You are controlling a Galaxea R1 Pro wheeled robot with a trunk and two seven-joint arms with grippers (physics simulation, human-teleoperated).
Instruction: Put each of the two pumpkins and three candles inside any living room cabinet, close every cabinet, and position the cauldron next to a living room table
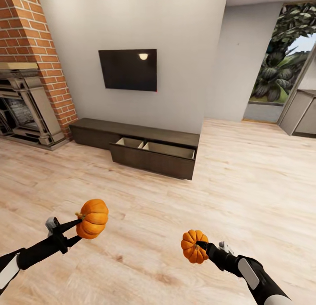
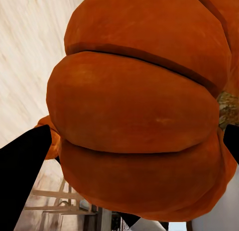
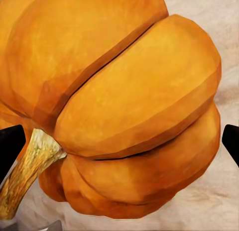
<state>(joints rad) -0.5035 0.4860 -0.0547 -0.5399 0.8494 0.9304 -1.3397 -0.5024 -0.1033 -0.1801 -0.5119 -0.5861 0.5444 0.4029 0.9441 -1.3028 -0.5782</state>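
The left gripper (image 1: 81, 228) jaws clamp one bright orange ribbed pumpkin (image 1: 92, 218) at seven o'clock; the right gripper (image 1: 199, 245) jaws clamp the second orange pumpkin (image 1: 193, 246) at five o'clock. At twelve o'clock, the long dark brown wooden cabinet (image 1: 151, 158) has its drawer pulled out.

A home living room — brick fireplace (image 1: 26, 99), wall TV (image 1: 127, 69), low dark cabinet (image 1: 145, 145) with drawers open, pale wood floor (image 1: 245, 186), all well ahead of the pincers; garden window (image 1: 285, 55) beyond — rendered, not real.
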